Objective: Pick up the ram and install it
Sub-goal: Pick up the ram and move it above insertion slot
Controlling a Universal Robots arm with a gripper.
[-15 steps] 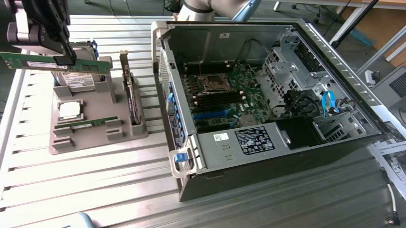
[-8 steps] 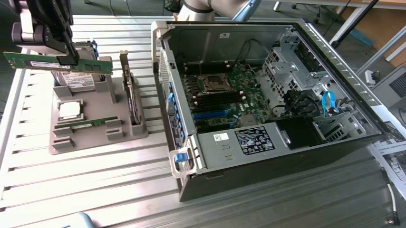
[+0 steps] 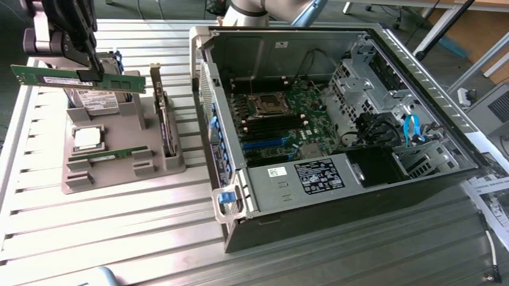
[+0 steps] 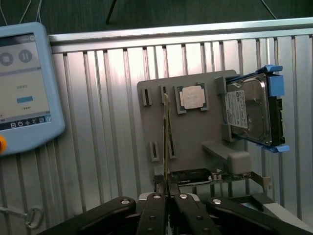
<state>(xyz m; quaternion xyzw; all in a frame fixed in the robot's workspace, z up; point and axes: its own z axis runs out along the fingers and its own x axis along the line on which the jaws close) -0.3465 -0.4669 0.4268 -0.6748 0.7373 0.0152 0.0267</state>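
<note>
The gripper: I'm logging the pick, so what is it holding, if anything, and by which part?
The gripper holds the ram, pinched across its flat faces near mid-length, above the grey tray.

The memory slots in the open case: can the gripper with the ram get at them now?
Probably yes: the case lies open, nothing covers the slots, and the gripper holds the ram lifted clear.

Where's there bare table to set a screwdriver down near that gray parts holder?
The widest bare table lies nearer the exterior camera than the gray parts holder, to the exterior view's left of the computer case. Only a narrow strip separates holder and case. Over the holder it's crowded: the end effector holds the ram there.
</note>
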